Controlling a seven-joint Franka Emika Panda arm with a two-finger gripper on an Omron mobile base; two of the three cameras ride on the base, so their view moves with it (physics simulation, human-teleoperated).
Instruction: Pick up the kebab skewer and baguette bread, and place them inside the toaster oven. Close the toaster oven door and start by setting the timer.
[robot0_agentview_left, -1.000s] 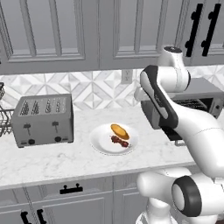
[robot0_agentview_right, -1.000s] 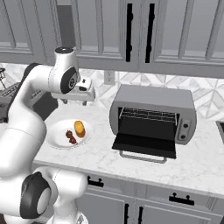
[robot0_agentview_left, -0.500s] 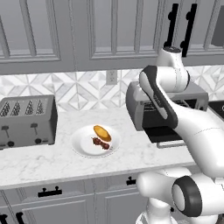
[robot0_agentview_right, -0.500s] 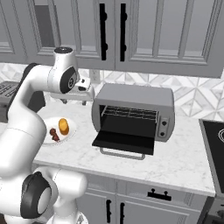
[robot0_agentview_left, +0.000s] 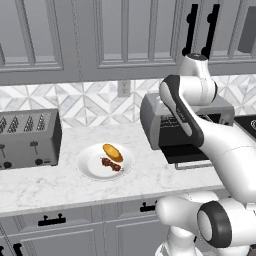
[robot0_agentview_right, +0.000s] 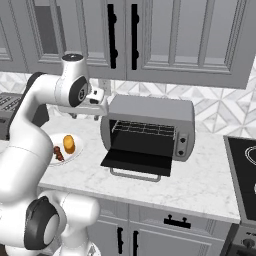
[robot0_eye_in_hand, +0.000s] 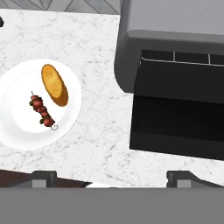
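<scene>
The white plate (robot0_eye_in_hand: 17, 131) carries the golden baguette bread (robot0_eye_in_hand: 54, 84) and, beside it, the red-brown kebab skewer (robot0_eye_in_hand: 42, 110). To its right stands the grey toaster oven (robot0_eye_in_hand: 170, 39), its dark door (robot0_eye_in_hand: 179, 118) dropped open. My gripper (robot0_eye_in_hand: 113, 179) hangs high over the counter between plate and oven, open, with nothing between its fingers. The right base view has the gripper (robot0_agentview_right: 86, 117) just left of the oven (robot0_agentview_right: 150, 112), above the plate (robot0_agentview_right: 75, 154) with baguette (robot0_agentview_right: 69, 144) and skewer (robot0_agentview_right: 58, 152); the door (robot0_agentview_right: 137, 157) lies flat. In the left base view the plate (robot0_agentview_left: 90, 167) holds baguette (robot0_agentview_left: 113, 152) and skewer (robot0_agentview_left: 111, 164).
A grey slot toaster (robot0_agentview_left: 27, 137) stands at the left of the marble counter (robot0_agentview_left: 60, 190). A black stove top (robot0_agentview_right: 242, 165) lies right of the oven. Wall cabinets (robot0_agentview_right: 150, 35) hang overhead. The oven's control strip (robot0_agentview_right: 182, 142) is on its right side.
The whole picture has slid left, so the base has driven right along the counter. Plate and oven stay put on the counter; my gripper stays open.
</scene>
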